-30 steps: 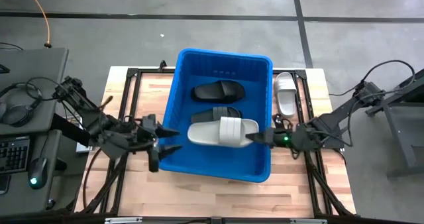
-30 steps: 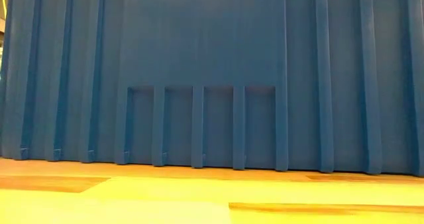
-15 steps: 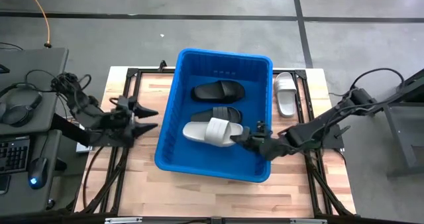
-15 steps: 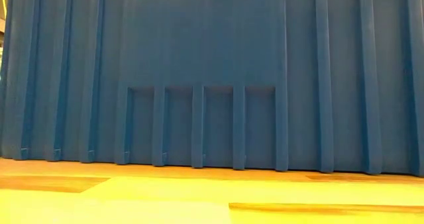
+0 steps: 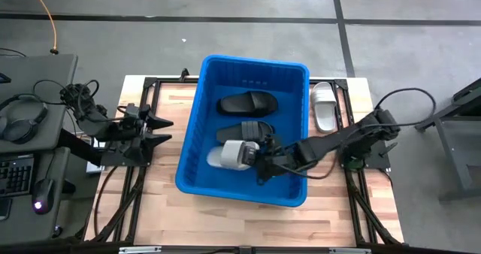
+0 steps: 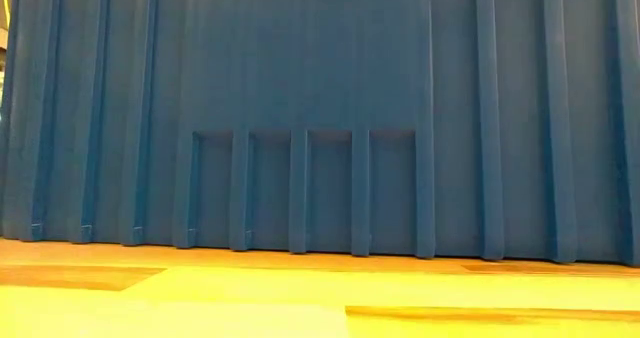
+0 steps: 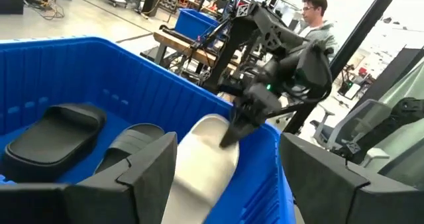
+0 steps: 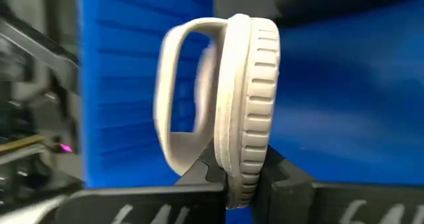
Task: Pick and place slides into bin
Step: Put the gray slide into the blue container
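Bright-blue ribbed bin (image 5: 197, 164), black slides (image 5: 248, 103), one light-grey slide (image 5: 233, 154)

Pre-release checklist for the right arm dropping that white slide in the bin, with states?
1. Right gripper shut on the white slide, pinching its sole edge: ok.
2. Slide is inside the bin walls, seen from above: ok.
3. Slide orientation: turned on its side in the right wrist view, may land on edge: not ok.
4. Landing spot: two black slides lie just beyond; whether it will overlap the nearer one: cannot tell.
5. Left gripper open, left of the bin and outside it: ok.
6. Second white slide on the table right of the bin, untouched: ok.
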Controlling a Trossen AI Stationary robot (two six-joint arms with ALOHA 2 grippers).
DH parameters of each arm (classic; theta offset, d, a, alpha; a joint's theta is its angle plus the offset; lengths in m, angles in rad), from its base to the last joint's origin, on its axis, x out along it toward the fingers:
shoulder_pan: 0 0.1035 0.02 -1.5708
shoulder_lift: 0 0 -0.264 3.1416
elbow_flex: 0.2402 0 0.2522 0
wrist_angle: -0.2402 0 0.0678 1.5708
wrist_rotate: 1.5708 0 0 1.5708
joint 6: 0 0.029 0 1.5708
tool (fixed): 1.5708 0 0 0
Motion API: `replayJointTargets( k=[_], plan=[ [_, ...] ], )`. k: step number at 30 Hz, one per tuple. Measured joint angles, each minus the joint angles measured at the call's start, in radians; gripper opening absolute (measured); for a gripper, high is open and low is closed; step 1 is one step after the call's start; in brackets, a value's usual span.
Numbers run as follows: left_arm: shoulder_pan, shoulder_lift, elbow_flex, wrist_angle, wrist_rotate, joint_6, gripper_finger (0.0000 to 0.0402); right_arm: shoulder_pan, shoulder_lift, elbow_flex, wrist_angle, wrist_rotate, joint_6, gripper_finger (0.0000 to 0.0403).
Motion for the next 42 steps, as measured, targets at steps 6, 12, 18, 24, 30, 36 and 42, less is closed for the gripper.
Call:
replayJointTargets(
  k=[6, 12, 18, 24, 30, 36, 42],
  plan=[
    [0.000, 0.005, 0.000, 0.049, 0.041, 0.016, 0.0253, -0.026, 0.060, 0.020, 0.010, -0.074, -0.014, 0.0001],
    [0.000, 0.005, 0.000, 0.071, 0.080, 0.033, 0.0253, -0.052, 0.079, -0.038, -0.008, -0.166, -0.012, 0.0001],
    [0.000, 0.005, 0.000, 0.091, 0.081, 0.059, 0.0253, -0.053, 0.079, -0.067, -0.151, -0.240, 0.020, 0.0001],
    [0.000, 0.005, 0.000, 0.091, 0.081, 0.071, 0.0253, -0.068, 0.079, -0.069, -0.190, -0.275, -0.015, 0.0005],
    [0.000, 0.005, 0.000, 0.093, 0.080, 0.079, 0.0253, -0.098, 0.079, -0.069, -0.223, -0.289, -0.056, 0.0018],
    [0.000, 0.005, 0.000, 0.092, 0.098, 0.080, 0.0253, -0.119, 0.079, -0.069, -0.230, -0.327, -0.100, 0.0044],
    [0.000, 0.005, 0.000, 0.084, 0.098, 0.080, 0.0253, -0.120, 0.079, -0.069, -0.250, -0.328, -0.137, 0.0091]
  ],
)
